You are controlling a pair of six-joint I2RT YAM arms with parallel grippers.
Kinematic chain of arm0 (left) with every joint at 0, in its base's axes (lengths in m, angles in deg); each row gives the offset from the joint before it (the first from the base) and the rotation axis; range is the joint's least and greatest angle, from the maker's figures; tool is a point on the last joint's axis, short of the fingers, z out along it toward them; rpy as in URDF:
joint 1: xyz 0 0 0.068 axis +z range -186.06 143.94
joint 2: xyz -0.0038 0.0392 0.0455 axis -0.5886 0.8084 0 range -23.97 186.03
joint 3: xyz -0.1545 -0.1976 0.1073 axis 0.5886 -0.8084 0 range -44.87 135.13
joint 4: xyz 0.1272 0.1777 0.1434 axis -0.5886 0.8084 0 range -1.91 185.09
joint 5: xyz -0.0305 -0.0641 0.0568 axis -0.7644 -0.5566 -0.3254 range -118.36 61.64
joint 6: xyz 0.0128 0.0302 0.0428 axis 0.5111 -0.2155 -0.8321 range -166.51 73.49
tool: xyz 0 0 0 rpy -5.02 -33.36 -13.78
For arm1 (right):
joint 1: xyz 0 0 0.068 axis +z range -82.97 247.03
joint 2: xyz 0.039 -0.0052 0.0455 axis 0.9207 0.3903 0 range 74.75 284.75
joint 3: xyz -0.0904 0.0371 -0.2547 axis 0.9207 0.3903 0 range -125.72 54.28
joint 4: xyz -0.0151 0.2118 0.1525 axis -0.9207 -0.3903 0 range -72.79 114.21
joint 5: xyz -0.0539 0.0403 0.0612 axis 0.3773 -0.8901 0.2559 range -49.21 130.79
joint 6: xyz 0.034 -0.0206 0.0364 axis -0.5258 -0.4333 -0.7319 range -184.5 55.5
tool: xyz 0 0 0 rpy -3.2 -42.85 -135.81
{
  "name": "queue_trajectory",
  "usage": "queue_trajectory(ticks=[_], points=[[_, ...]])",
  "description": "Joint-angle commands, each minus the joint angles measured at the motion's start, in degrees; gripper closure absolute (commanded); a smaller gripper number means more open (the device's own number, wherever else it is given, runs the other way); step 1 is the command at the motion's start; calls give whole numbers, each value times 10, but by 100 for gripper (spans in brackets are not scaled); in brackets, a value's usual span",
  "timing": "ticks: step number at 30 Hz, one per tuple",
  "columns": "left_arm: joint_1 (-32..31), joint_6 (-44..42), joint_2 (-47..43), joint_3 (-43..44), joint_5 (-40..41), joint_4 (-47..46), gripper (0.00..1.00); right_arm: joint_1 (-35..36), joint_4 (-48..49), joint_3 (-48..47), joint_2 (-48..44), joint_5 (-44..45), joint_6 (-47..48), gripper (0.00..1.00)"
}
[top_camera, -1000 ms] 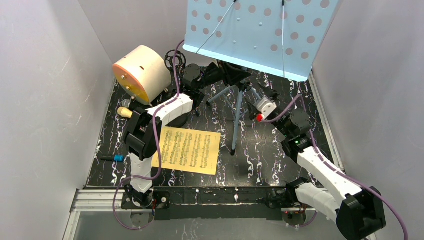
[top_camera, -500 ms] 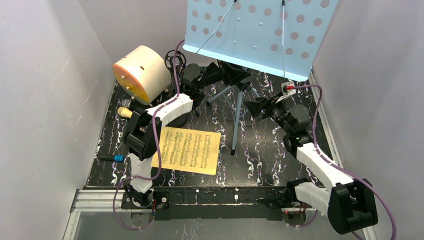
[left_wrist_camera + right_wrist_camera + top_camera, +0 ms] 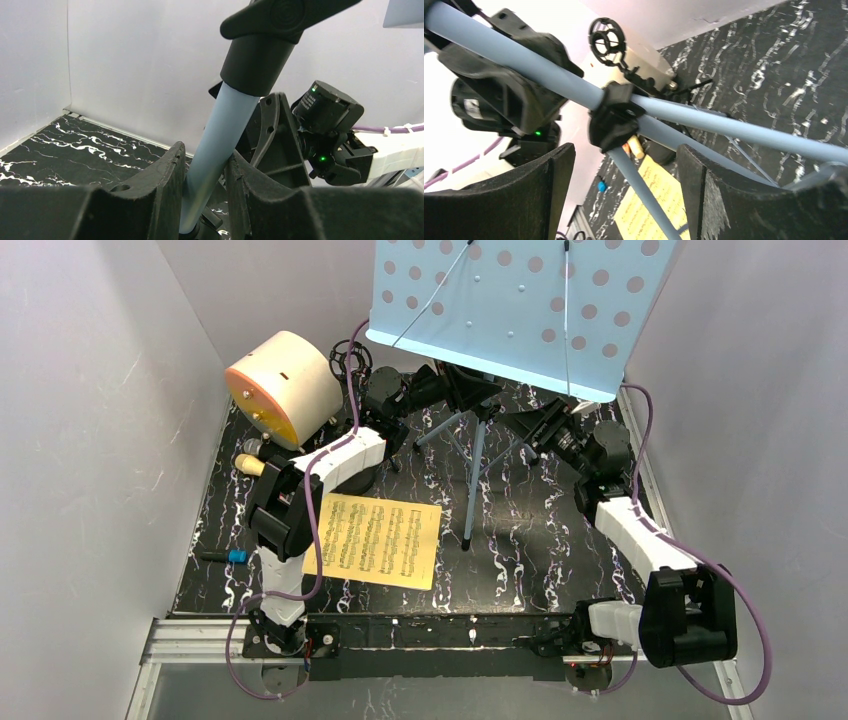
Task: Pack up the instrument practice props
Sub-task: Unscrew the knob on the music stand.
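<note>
Left tool [image 3: 202,167] is shut tight on the pale blue pole [image 3: 220,125] of the blue metal music rack with round holes [image 3: 510,310]. Its two black fingers [image 3: 162,175] press the pole, one on each side, just under a black collar [image 3: 260,55]. The rack stands at the back of the black worktop with white streaks [image 3: 540,540] on three thin blue legs [image 3: 472,490]. Seen from above, its big flat tray is cut off by the top edge, and most of the left tool shows just below the tray. Where the pole goes down past the fingers is hard to see.

Right tool [image 3: 624,172] is wide apart and holds nothing. The black joint [image 3: 616,117] where the legs meet shows between its two fingers, a bit farther off. I cannot tell if this tool touches a leg.

A yellow paper score sheet [image 3: 375,540] lies flat in front of the legs, near the left arm. A small cream microphone [image 3: 250,464] peeks out beside that arm, mostly hidden. Just behind it lies a big cream cylinder with an orange face [image 3: 280,385]. A black round wire ring [image 3: 606,37] stands near the cylinder, and what it sits on is too dark to make out.
</note>
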Motion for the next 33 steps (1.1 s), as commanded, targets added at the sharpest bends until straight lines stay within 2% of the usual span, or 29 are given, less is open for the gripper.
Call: queue_trajectory(ticks=[1, 20, 25, 30, 33], points=[[3, 9, -8, -4, 4, 73, 100, -3, 29, -59, 22, -38, -40, 19], [-1, 7, -5, 1, 3, 74, 100, -4, 19, -101, 79, -82, -48, 56], [-1, 7, -5, 1, 4, 75, 100, -4, 14, -105, 82, -104, -41, 72], [-1, 5, -5, 1, 5, 75, 100, -4, 0, -113, 78, -120, -3, 89], [-1, 6, -5, 3, 8, 76, 100, -3, -19, -122, 79, -143, 73, 94]])
